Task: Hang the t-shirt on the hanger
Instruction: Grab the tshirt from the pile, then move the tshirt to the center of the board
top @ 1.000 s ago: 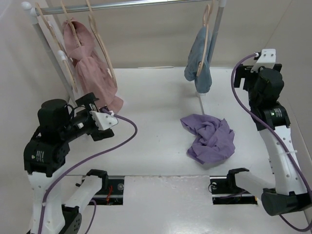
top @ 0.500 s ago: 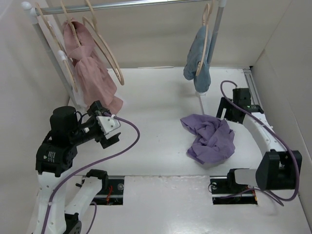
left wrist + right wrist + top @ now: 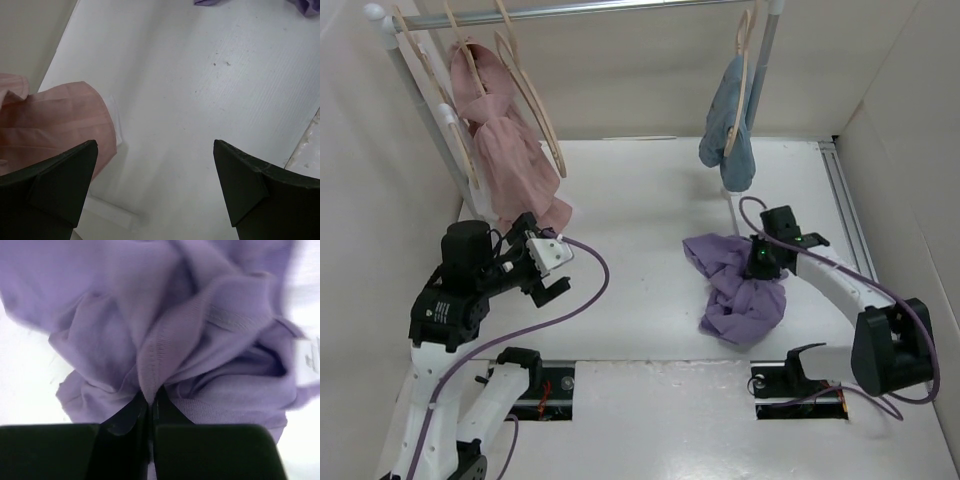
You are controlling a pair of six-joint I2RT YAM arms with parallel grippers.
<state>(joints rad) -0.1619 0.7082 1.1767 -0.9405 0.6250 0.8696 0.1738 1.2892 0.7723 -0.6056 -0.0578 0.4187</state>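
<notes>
Right hand [image 3: 758, 262] is down on the crumpled lavender t-shirt [image 3: 740, 300], and the wrist view shows it clearly: the fingers are pinched tight together with a ridge of purple fabric caught between them. So that's a grip on the t-shirt, which lies heaped on the bench [image 3: 630, 200] at centre right, just in front of the blue garment [image 3: 728, 135]. Nothing has been lifted yet as far as I can see.

Over on the other side, the left hand [image 3: 558, 262] hangs spread wide and holds nothing, low by the hem of the pink garment [image 3: 505, 150]. The bare tan hanger [image 3: 532, 100] is up on the rail [image 3: 580, 10] beside that pink one, well apart from the t-shirt.

My read is that this is early going. The pick is made, but raising the t-shirt, opening it out, fetching the hanger and threading it in are all left to do.
</notes>
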